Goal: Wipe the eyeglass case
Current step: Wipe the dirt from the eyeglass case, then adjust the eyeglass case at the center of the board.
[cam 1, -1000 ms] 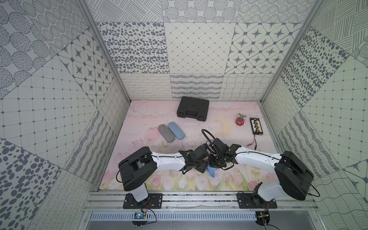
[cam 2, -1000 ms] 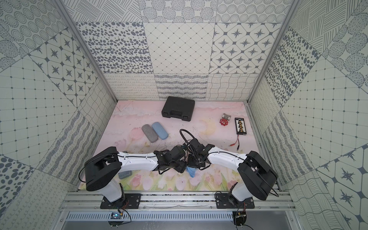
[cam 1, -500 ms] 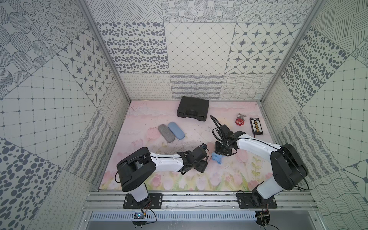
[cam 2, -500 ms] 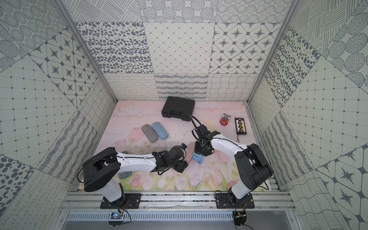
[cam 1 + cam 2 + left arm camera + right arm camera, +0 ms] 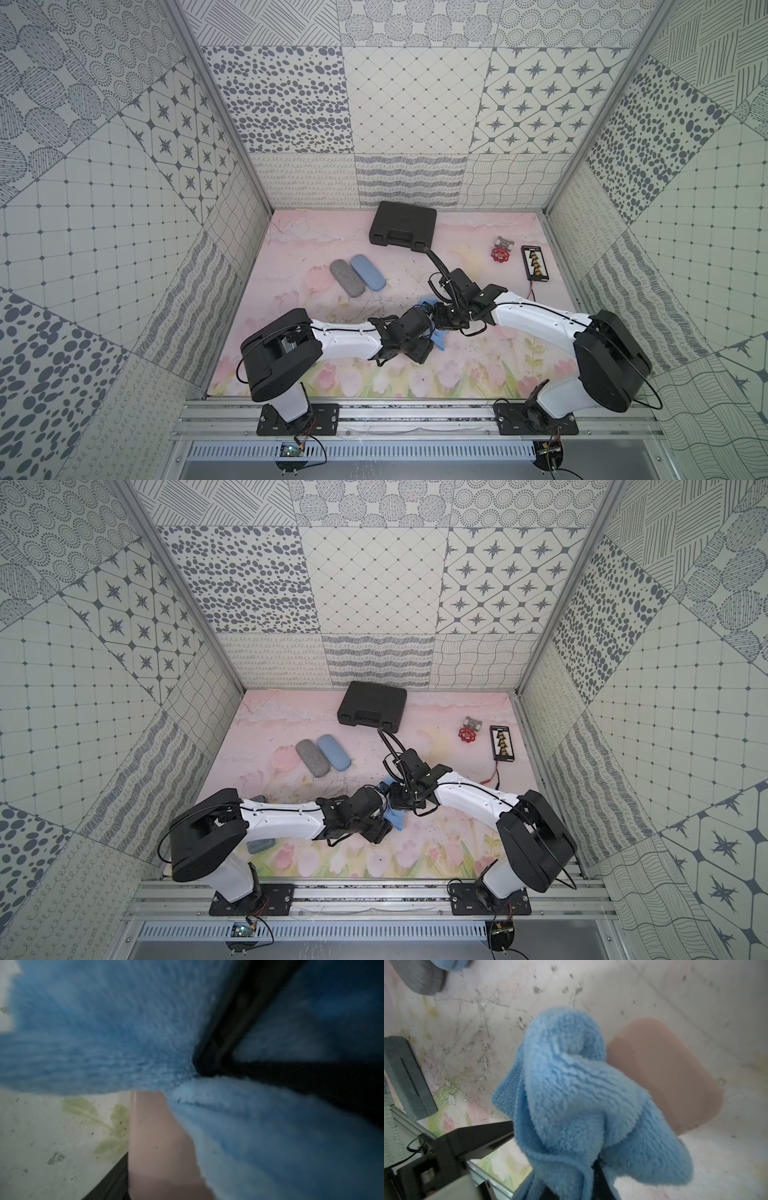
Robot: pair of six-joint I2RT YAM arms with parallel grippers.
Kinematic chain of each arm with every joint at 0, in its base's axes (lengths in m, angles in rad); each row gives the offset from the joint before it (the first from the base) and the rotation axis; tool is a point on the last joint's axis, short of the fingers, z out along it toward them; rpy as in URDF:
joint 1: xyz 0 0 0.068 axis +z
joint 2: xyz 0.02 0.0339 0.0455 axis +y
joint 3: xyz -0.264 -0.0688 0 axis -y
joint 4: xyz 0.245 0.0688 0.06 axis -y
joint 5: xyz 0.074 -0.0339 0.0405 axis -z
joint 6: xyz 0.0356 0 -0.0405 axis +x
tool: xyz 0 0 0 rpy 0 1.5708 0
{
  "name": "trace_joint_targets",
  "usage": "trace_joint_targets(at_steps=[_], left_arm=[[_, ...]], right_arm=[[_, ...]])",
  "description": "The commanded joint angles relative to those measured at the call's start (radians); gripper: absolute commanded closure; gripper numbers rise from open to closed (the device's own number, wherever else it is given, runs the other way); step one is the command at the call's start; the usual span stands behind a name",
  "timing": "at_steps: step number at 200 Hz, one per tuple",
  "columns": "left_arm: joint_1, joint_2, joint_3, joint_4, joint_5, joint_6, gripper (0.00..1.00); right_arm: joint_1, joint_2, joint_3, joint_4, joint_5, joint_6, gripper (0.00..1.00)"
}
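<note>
Right tool [image 5: 438, 322] back; case [image 5: 675, 1076] behind cloth [image 5: 581, 1095]

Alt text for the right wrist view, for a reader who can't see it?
A bunched fluffy blue cloth fills the middle, hiding part of a pink eyeglass case on the scuffed floral mat. A grey case peeks in at one corner.

I am counting three eyeglass cases [image 5: 347, 278] [image 5: 368, 272] [image 5: 664, 1076], one cloth [image 5: 581, 1095], one toolbox [image 5: 403, 224], one valve [image 5: 500, 254], one grey box [image 5: 406, 1076], one connector board [image 5: 535, 262].
</note>
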Motion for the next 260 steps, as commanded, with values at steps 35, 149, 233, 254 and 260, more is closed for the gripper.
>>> trace_joint_targets(at_steps=[35, 149, 233, 254, 260], left_arm=[[-0.006, -0.031, -0.031, -0.167, 0.092, -0.027, 0.73], [-0.002, -0.065, 0.067, -0.272, 0.166, -0.138, 0.06], [-0.014, -0.028, 0.004, 0.100, 0.433, -0.266, 0.11], [-0.036, -0.076, 0.036, 0.115, 0.392, -0.235, 0.10], [-0.041, -0.097, 0.038, 0.115, 0.371, -0.220, 0.10]], right_arm=[[-0.148, 0.152, 0.188, -0.335, 0.537, -0.297, 1.00], [-0.154, -0.059, 0.000, -0.185, 0.185, -0.068, 1.00], [-0.096, 0.221, 0.277, -0.100, 0.025, -0.107, 1.00], [-0.088, 0.253, 0.338, -0.112, -0.030, -0.124, 1.00], [-0.092, 0.247, 0.343, -0.120, -0.020, -0.131, 1.00]])
